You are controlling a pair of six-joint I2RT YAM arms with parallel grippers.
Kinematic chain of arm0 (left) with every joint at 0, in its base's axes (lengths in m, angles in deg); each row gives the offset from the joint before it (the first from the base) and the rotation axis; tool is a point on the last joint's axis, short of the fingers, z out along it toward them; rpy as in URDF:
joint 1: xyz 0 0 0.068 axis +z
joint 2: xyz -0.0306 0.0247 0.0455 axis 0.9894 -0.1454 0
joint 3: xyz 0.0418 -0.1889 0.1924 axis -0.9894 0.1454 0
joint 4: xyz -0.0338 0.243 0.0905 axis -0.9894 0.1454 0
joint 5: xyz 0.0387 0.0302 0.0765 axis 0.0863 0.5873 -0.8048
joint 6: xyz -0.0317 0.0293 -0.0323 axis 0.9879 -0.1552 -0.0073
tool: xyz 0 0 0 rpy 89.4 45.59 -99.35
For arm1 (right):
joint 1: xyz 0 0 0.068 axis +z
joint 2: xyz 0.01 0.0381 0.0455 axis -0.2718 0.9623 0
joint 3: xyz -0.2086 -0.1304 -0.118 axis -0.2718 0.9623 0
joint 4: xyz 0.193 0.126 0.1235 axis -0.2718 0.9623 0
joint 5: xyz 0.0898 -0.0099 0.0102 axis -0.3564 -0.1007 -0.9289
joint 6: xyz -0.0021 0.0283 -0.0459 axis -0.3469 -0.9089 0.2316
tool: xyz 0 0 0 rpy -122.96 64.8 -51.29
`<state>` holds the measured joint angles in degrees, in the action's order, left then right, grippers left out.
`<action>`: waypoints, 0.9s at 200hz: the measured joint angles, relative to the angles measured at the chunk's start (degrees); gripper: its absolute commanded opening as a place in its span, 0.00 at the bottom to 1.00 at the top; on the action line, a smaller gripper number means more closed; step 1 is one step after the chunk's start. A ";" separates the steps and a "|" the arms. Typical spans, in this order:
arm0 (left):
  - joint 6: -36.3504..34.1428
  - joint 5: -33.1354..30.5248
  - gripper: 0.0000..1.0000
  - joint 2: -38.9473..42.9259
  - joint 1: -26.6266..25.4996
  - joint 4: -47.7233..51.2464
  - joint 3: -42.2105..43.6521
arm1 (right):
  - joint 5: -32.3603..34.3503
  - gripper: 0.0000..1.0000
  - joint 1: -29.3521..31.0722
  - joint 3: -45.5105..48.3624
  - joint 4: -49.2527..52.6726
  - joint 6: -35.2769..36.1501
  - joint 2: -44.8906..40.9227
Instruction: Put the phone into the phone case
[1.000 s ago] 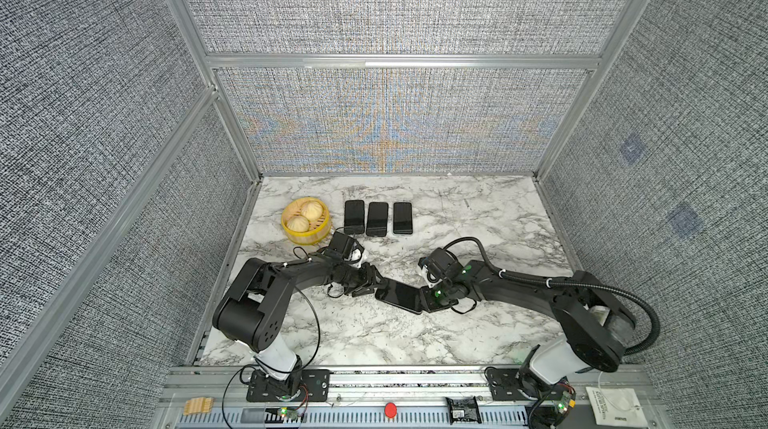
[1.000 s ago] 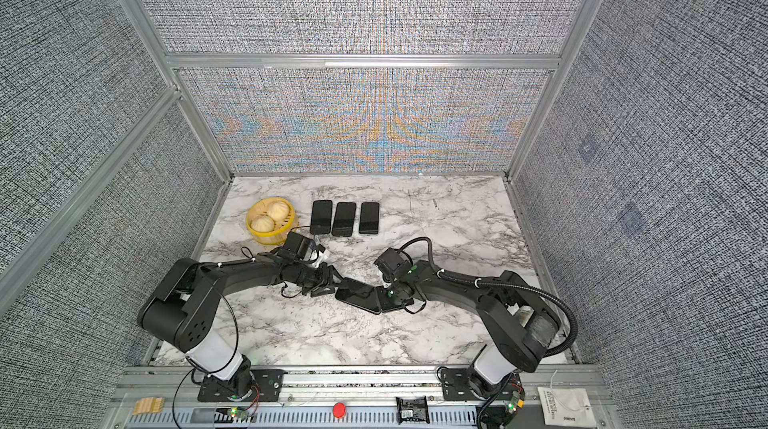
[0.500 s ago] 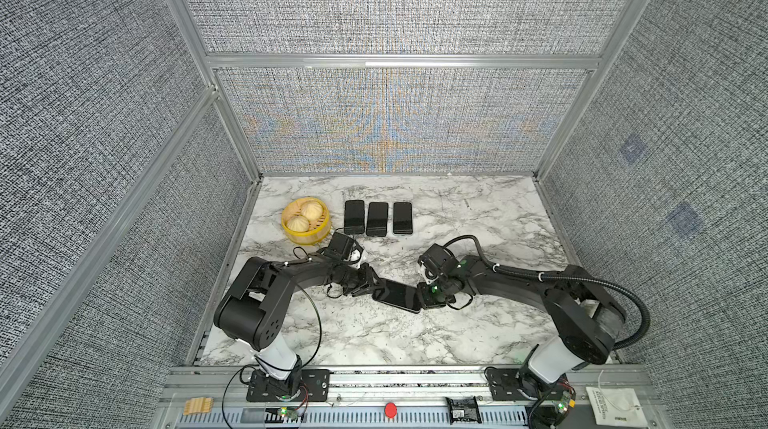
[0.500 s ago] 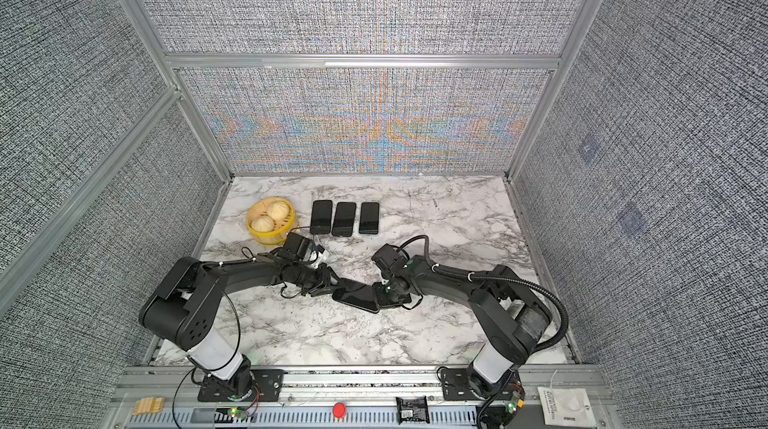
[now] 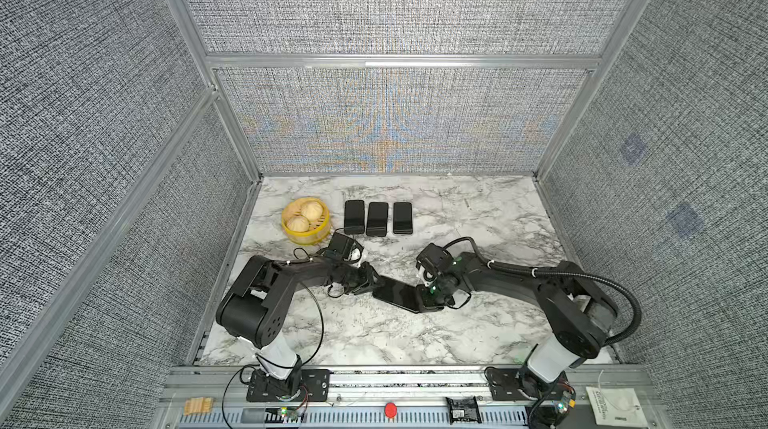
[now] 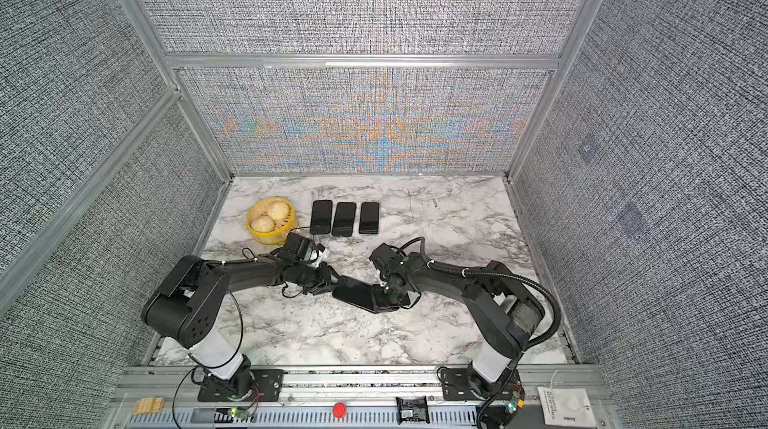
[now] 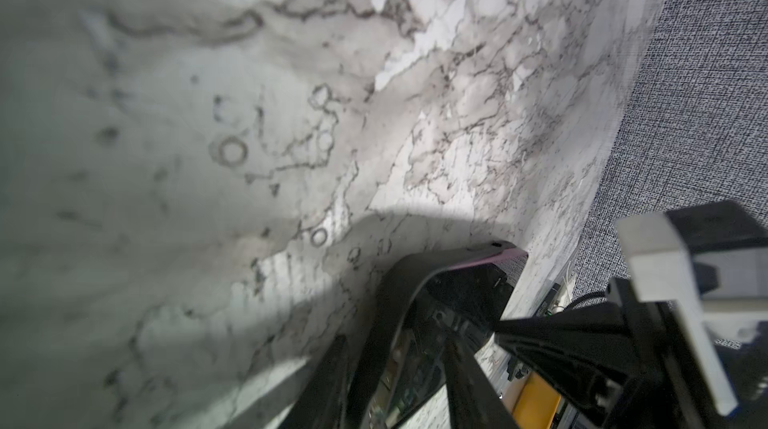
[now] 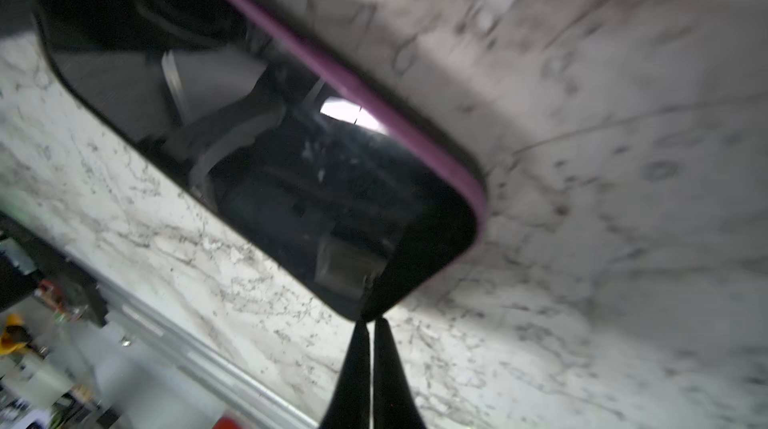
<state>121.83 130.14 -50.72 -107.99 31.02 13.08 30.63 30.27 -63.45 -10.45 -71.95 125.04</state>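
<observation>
A black phone (image 5: 399,294) lies slantwise mid-table in both top views, sitting in a dark phone case whose purple rim (image 8: 374,94) shows along one long edge. My left gripper (image 5: 368,281) is at the phone's left end. In the left wrist view its fingers (image 7: 334,381) straddle that end of the phone (image 7: 457,302) and close on it. My right gripper (image 5: 430,302) is at the right end. Its fingers are shut together and the tips (image 8: 371,321) touch the phone's corner, with nothing between them.
At the back left stands a yellow steamer basket (image 5: 307,237) holding two buns. Three more black phones (image 5: 377,218) lie in a row beside it. Fabric walls close in the marble table (image 5: 478,206) on three sides. A metal rail runs along the front.
The right gripper's jaws have closed fully at the phone's right end, and that arm has drawn in a little leftward. The left gripper's jaws have narrowed on the left end.
</observation>
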 measured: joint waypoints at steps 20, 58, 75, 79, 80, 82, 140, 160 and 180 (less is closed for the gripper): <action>0.22 1.81 0.40 -0.52 -0.92 -0.61 0.28 | -1.18 0.05 0.13 -0.09 -7.43 0.26 1.49; 0.68 2.45 0.40 -0.50 -0.87 -0.87 0.48 | 1.36 0.06 0.22 -0.59 -8.33 1.03 0.48; 0.59 1.40 0.40 0.39 -0.90 0.26 0.59 | 3.69 0.09 0.09 -1.40 -4.92 2.25 -3.17; 0.57 1.11 0.41 0.59 -0.90 0.63 0.59 | 4.33 0.10 0.04 -1.68 -4.24 2.60 -4.20; 0.57 1.07 0.41 0.68 -0.90 0.79 0.57 | 4.57 0.11 0.04 -1.81 -4.02 2.73 -4.57; 0.55 1.03 0.41 0.79 -0.87 0.96 0.57 | 4.81 0.11 0.04 -1.97 -3.78 2.89 -4.98; 0.07 -0.85 0.56 2.54 -2.14 3.32 -0.90 | 13.31 0.23 -10.05 -1.90 2.89 12.33 -12.17; 0.20 -0.81 0.58 2.43 -3.32 3.32 -1.97 | 13.66 0.24 -12.72 -2.01 3.23 14.67 -11.78; 1.01 -0.79 0.59 1.57 -3.93 3.34 -2.82 | 12.87 0.24 -13.97 -1.73 3.04 15.47 -10.54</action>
<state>122.84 129.35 -49.15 -111.92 34.37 10.26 43.50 16.30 -65.17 -7.41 -56.48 114.50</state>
